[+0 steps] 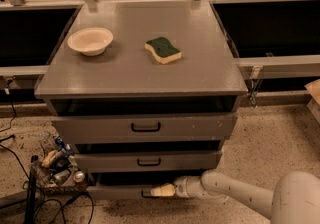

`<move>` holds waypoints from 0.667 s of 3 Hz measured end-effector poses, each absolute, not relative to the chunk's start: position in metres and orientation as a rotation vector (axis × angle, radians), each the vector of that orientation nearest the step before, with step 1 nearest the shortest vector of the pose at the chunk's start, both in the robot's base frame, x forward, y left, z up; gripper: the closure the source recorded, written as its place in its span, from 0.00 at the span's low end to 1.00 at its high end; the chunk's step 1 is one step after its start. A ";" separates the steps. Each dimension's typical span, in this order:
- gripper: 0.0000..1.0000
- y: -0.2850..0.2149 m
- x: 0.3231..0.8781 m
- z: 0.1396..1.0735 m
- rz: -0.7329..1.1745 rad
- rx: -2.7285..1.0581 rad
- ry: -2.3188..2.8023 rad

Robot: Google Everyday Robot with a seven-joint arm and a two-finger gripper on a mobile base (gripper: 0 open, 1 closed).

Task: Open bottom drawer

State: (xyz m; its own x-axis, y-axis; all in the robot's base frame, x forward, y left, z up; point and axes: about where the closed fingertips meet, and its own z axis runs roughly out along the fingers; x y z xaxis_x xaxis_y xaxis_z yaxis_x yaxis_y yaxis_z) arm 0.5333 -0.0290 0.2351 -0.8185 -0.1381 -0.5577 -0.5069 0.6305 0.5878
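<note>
Where the bottom drawer sits: bottom drawer [117, 192] is the lowest of three grey fronts, near the floor, with a dark gap above its front edge.
Handle: small black loop [146, 196] at the middle of that front, partly covered from the right.
Gripper: gripper [162, 190], cream-coloured at its tip, lies level against the handle; how far open it is, and whether it has hold of the loop, I cannot tell.
Arm: pale arm [227, 191] comes in low from the near right corner, just above the floor.
Middle drawer: middle drawer [110, 162] is directly above, wider, its black handle untouched.
Top drawer: top drawer [90, 128] is the widest and tallest front, with the larger black handle.
Cabinet top: flat grey cabinet top [130, 75] bears two things on its far half, well apart.
Bowl: cream bowl [90, 41], upright, far left.
Sponge: green-and-yellow sponge [163, 50], green side up, right of the bowl.
Floor left: clutter of cables and small bottles [55, 165] beside the cabinet.
</note>
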 end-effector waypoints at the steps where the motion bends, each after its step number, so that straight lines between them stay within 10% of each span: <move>1: 0.00 -0.029 0.527 0.243 1.100 -0.546 2.368; 2: 0.00 -0.033 0.521 0.253 1.137 -0.573 2.342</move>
